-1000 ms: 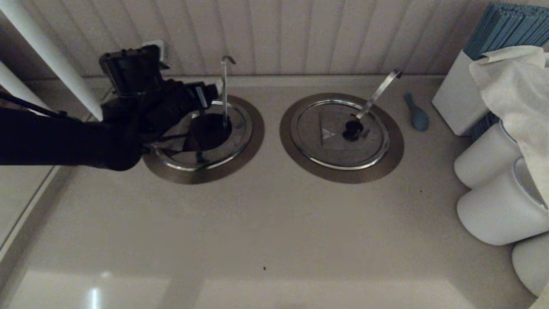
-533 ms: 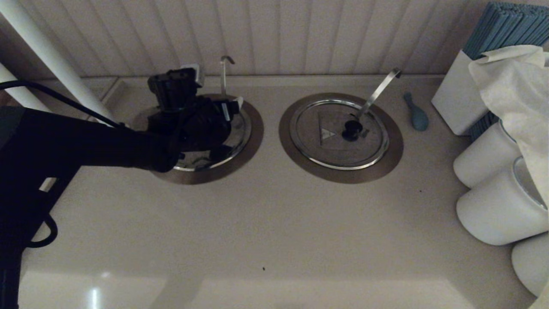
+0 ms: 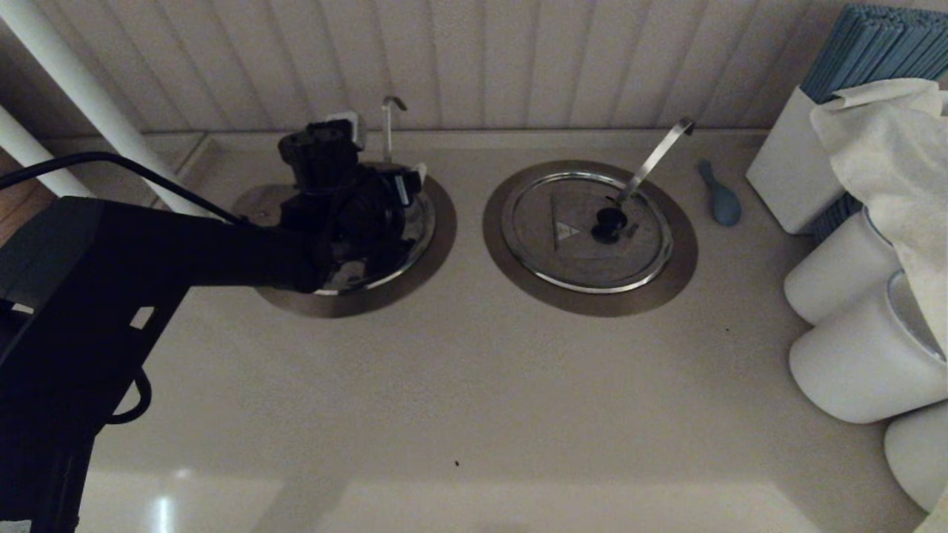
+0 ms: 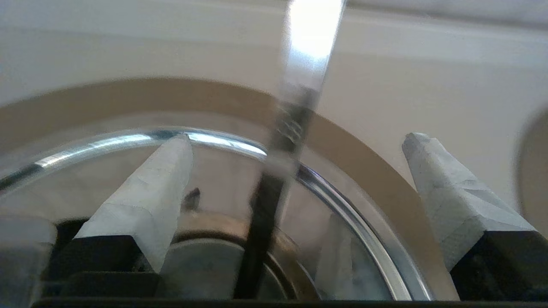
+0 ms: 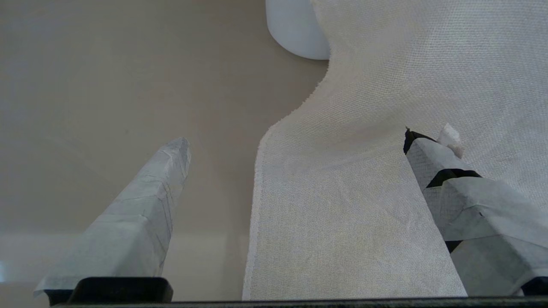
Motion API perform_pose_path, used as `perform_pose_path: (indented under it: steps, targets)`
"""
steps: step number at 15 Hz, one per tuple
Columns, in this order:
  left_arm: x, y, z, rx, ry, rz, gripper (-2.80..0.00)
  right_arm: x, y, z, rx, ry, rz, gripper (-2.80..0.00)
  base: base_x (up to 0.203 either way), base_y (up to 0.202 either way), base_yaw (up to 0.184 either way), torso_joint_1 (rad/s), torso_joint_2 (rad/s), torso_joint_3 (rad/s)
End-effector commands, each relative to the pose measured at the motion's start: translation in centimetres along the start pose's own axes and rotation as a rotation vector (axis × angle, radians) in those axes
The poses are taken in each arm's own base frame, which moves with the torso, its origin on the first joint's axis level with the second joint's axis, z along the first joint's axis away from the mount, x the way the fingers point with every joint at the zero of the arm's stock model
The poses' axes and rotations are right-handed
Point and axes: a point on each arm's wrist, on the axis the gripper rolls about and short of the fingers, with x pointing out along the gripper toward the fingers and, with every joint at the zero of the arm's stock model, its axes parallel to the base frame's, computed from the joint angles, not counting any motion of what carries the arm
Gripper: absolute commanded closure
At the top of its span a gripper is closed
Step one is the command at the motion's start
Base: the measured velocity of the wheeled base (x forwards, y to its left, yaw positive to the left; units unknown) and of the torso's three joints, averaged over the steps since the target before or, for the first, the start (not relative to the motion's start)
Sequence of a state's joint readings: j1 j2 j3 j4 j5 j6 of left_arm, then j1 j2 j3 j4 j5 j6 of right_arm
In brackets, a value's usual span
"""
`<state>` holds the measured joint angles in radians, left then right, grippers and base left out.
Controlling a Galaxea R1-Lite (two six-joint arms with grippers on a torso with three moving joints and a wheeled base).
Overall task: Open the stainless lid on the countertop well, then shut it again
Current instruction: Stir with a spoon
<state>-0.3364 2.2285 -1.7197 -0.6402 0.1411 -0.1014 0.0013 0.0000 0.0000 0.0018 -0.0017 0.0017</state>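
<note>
A pale beige countertop (image 3: 459, 385) runs up to a wall of vertical light panelling (image 3: 518, 59), with a low ledge where the two meet. Two round wells are set side by side in the counter, each ringed by a wide dull-steel collar. The countertop well (image 3: 433, 252) of the task is the one on the robot's left; its stainless lid (image 3: 415, 237) stands open, mostly hidden behind the left gripper (image 4: 295, 171), and the thin hooked ladle rod (image 3: 387, 122) stands up from its far side. In the left wrist view the fingers (image 4: 150, 201) are spread wide just above the open well, gripping nothing, with the rod rising between them. The twin lid (image 3: 578, 233) to the right is shut, showing a small pale triangle mark near its black knob (image 3: 609, 222) and a broad flat ladle handle (image 3: 655, 159); no readable writing appears anywhere. A blue spoon-shaped object (image 3: 720, 196) lies just beyond that collar. At the counter's right edge stand white cylinders (image 3: 852, 326), a white box (image 3: 785, 170) of blue sticks and a draped white cloth (image 3: 889, 141). The right gripper (image 5: 295, 141) hangs parked over this cloth, its fingers apart and empty. The near half of the counter is bare and open.
</note>
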Motion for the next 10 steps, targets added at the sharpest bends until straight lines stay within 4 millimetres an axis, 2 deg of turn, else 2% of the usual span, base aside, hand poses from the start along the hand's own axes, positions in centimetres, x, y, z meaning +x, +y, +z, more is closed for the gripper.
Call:
perform_pose_path:
  steps: [1,3,10]
  targets:
    - [0.9,-0.1,-0.9,-0.001,-0.006,0.013,0.00,0.0,0.0,0.0,0.000,0.001,0.000,-2.80,0.000,0.000,0.000,0.000,0.00,0.000]
    - [1.5,-0.2,-1.1,-0.004,-0.024,0.026,0.00,0.0,0.0,0.0,0.000,0.001,0.000,-2.80,0.000,0.000,0.000,0.000,0.00,0.000]
    - [1.1,-0.3,0.2,-0.013,-0.057,0.028,0.00,0.0,0.0,0.0,0.000,0.000,0.000,-2.80,0.000,0.000,0.000,0.000,0.00,0.000]
